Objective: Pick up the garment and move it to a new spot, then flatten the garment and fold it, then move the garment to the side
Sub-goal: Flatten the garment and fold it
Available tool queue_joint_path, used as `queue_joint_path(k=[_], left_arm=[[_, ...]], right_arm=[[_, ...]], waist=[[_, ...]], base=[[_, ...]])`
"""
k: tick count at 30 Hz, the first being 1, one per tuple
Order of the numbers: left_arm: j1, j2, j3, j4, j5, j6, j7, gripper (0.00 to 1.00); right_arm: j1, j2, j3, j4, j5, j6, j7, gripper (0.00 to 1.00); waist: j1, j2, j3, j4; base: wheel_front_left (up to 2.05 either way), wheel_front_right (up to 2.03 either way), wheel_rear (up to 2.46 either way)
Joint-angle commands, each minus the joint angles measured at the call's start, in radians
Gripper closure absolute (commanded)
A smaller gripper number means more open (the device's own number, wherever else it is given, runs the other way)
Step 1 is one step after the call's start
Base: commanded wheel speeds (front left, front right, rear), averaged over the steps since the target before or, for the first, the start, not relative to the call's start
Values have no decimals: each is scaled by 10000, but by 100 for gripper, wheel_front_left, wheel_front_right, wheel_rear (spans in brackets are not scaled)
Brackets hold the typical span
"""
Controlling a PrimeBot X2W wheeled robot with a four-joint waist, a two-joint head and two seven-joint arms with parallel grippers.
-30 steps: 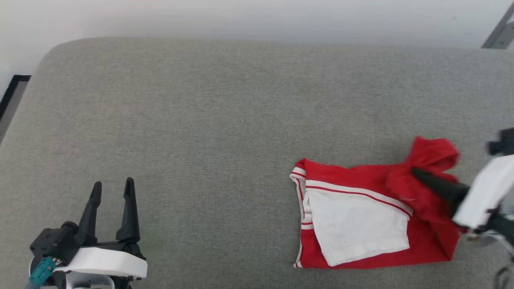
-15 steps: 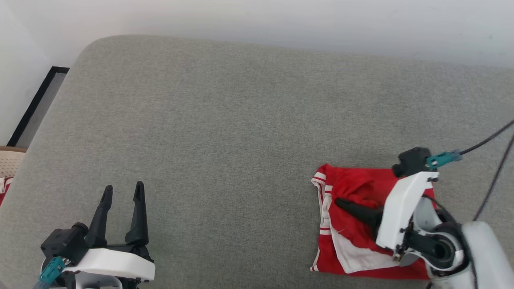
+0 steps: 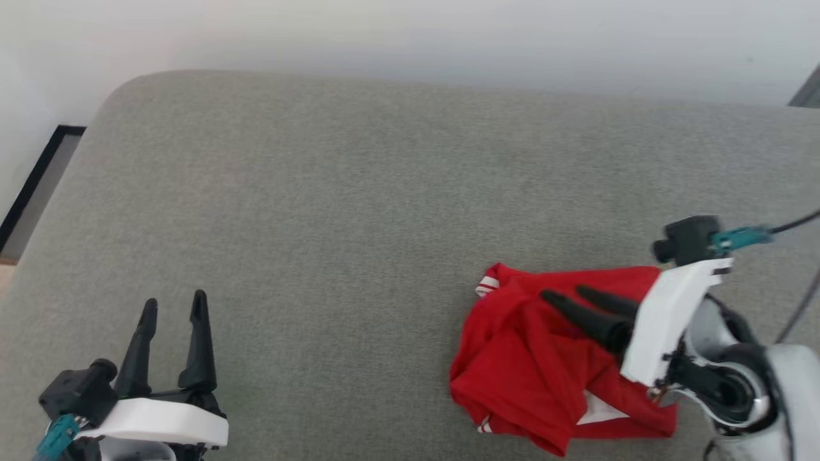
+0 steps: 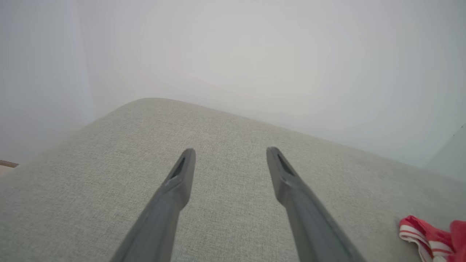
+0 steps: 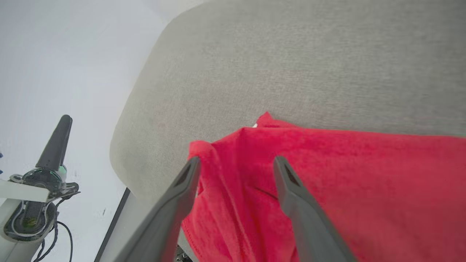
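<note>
Right gripper (image 3: 562,293), jaws spread above the doubled garment (image 3: 532,358) lying loose on the grey cushion (image 3: 359,211), likely letting the fold settle; left gripper (image 3: 173,299) jaws likewise spread, well apart.

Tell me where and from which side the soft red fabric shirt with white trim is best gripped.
Probably the bunched fold at the left edge of the red shirt, pinched from above: the cloth rises there and lies flatter elsewhere. The open right gripper hangs near it.
</note>
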Motion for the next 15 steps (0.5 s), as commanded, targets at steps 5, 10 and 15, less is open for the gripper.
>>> queue_joint_path(k=[5,10,15], left_arm=[[246,120,256,-94,-54,-33,-49,0],[460,226,594,-271,59,-33,-51,0],[628,314,740,-464,233,-33,-51,0]], right_arm=[[384,-362,-558,-945,-171,0,-964,0],[835,-727,-922,-1442,-352,0,-2584,0],[1226,-1351,-853,-1511,-924,0,-4675,0]], waist=[[0,0,-218,-522],[0,0,-397,-1026],[0,0,-575,-1476]], base=[[0,0,0],[0,0,0],[0,0,0]])
